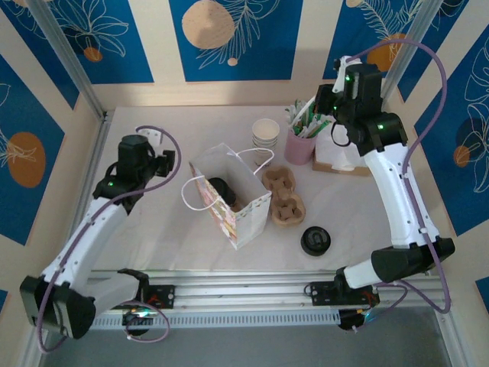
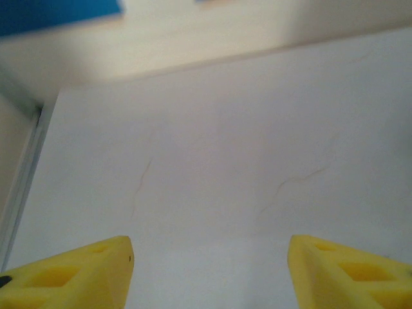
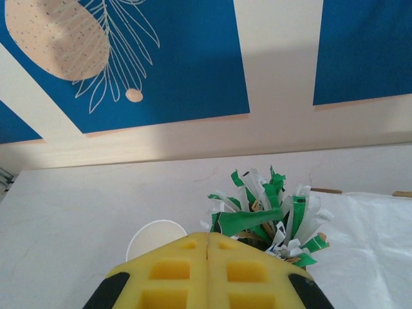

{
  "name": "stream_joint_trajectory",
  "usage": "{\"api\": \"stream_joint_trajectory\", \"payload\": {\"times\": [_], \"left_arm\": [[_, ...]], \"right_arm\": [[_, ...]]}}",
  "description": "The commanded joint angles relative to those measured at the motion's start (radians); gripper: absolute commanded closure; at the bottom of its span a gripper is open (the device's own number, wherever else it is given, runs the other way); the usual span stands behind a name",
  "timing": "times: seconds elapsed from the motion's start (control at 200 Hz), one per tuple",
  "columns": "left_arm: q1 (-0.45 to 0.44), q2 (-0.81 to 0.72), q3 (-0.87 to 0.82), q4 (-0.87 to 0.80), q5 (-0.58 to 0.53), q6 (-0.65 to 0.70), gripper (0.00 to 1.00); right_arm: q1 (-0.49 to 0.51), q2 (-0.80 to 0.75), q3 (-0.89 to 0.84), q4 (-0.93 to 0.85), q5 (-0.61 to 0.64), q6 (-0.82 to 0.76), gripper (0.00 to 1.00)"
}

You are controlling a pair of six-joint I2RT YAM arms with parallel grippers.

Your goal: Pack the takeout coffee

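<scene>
The takeout coffee [image 1: 219, 188] sits inside the open white paper bag [image 1: 246, 222] at the table's middle. Its round black lid shows, while the bag walls hide the cup body. My left gripper [image 1: 169, 162] hangs left of the bag, apart from it. In the left wrist view the left gripper [image 2: 209, 273] is open, its yellow fingers [image 2: 84, 277] wide apart over bare table. My right gripper [image 1: 322, 103] is raised at the back right over the pink cup. The right gripper [image 3: 207, 235] is shut, pads pressed together on nothing.
A stack of lidless cream cups [image 1: 266, 131] and a pink cup of green-white packets [image 1: 301, 142] stand behind the bag. Brown cardboard carriers [image 1: 283, 196] lie right of it. A pile of black lids [image 1: 315, 240] lies near the front. White napkins [image 1: 340, 149] are at the back right.
</scene>
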Motion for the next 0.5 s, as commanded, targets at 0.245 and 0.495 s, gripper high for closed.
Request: {"api": "stream_joint_trajectory", "payload": {"times": [0.245,0.495], "left_arm": [[-0.138,0.232,0.406,0.233,0.629,0.217,0.32],[-0.281,0.664,0.885,0.147,0.723,0.227,0.35]], "right_arm": [[-0.012,-0.055,-0.015,0.040,-0.038,0.057,1.00],[-0.022,-0.070,-0.023,0.031,-0.048,0.100,1.00]]}}
